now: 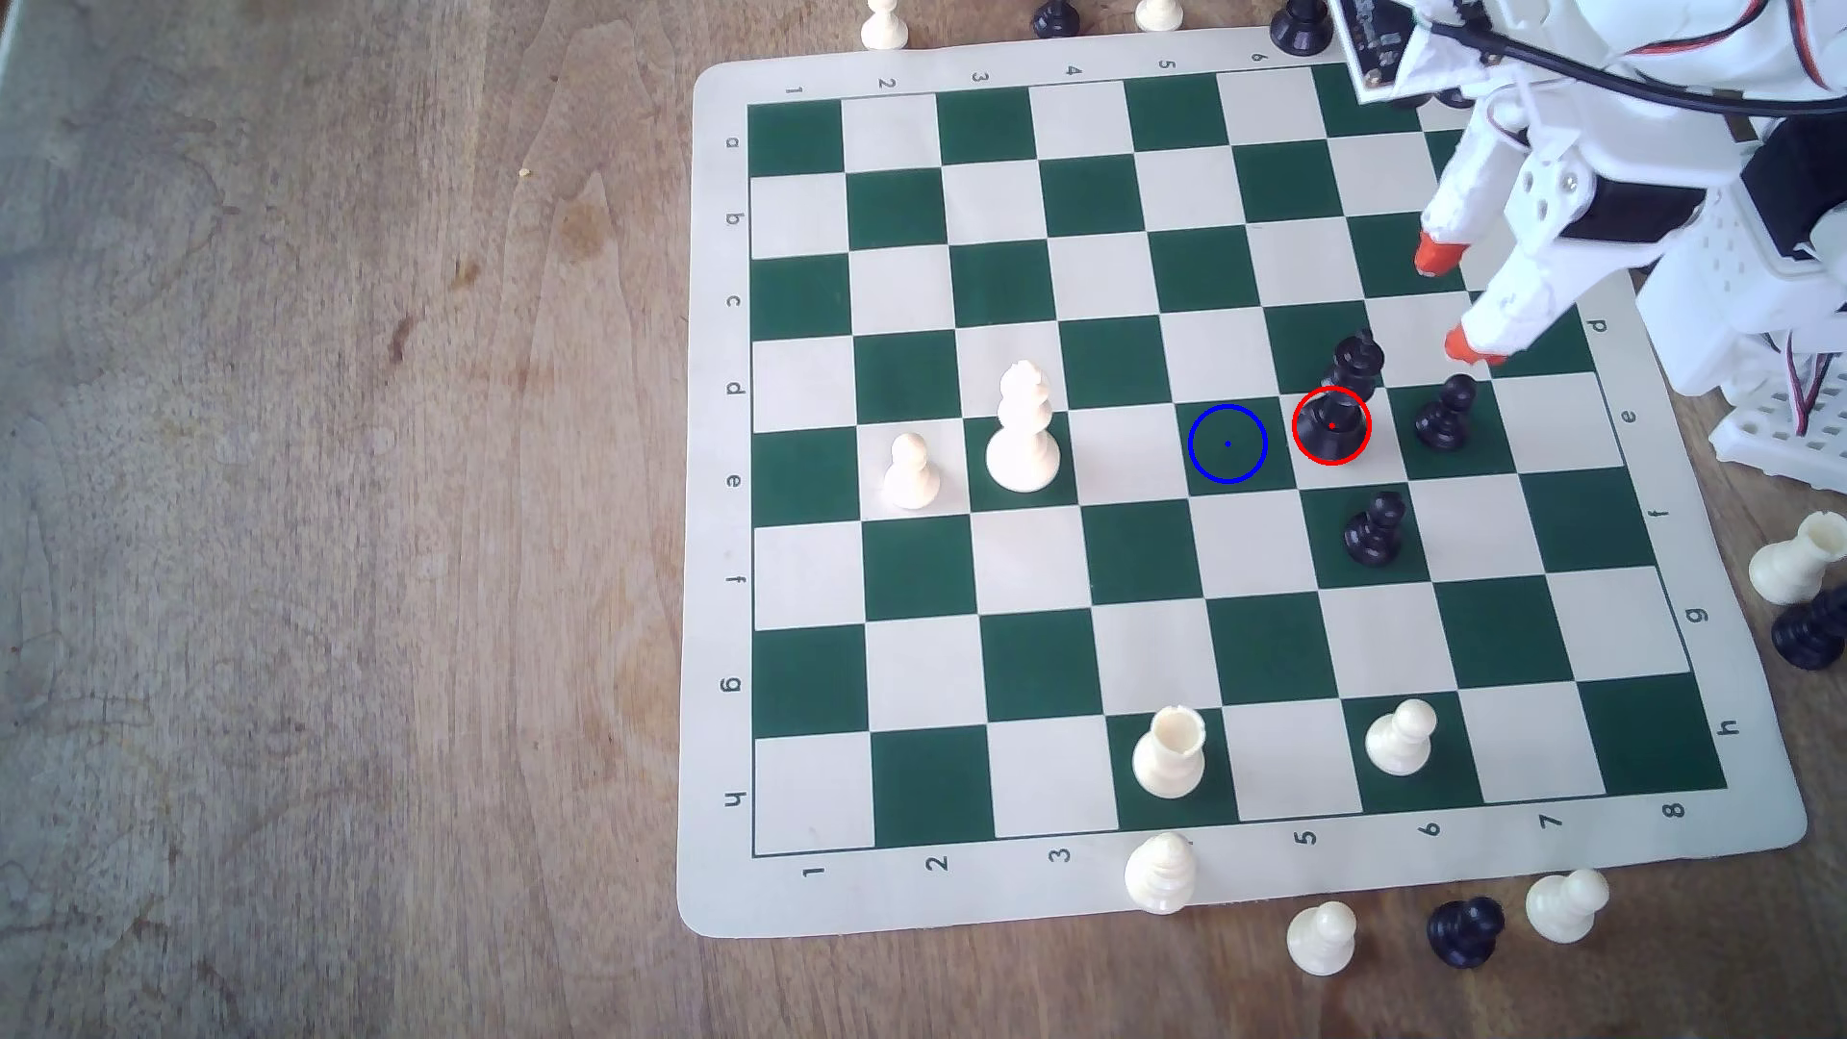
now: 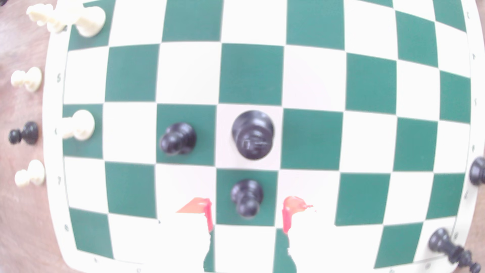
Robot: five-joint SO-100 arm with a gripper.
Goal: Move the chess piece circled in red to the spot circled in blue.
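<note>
The chess piece (image 1: 1339,400), a tall black king with a small cross on top, stands on a cream square with a red ring around its base. The spot (image 1: 1227,444) is the dark green square with the blue ring, just to the exterior view's left of the king. My gripper (image 1: 1457,300) hangs open above the board, up and to the right of the king in that view, its orange fingertips (image 1: 1439,255) apart and holding nothing. In the wrist view the king (image 2: 252,135) lies ahead of the gripper (image 2: 246,210), and a black pawn (image 2: 246,197) sits between the fingertips.
Black pawns (image 1: 1444,415) (image 1: 1374,529) stand close to the king on its right and lower side in the exterior view. White pieces (image 1: 1021,430) (image 1: 910,470) (image 1: 1167,754) (image 1: 1399,737) stand elsewhere on the board (image 1: 720,500). Loose pieces (image 1: 1464,929) lie off its edges.
</note>
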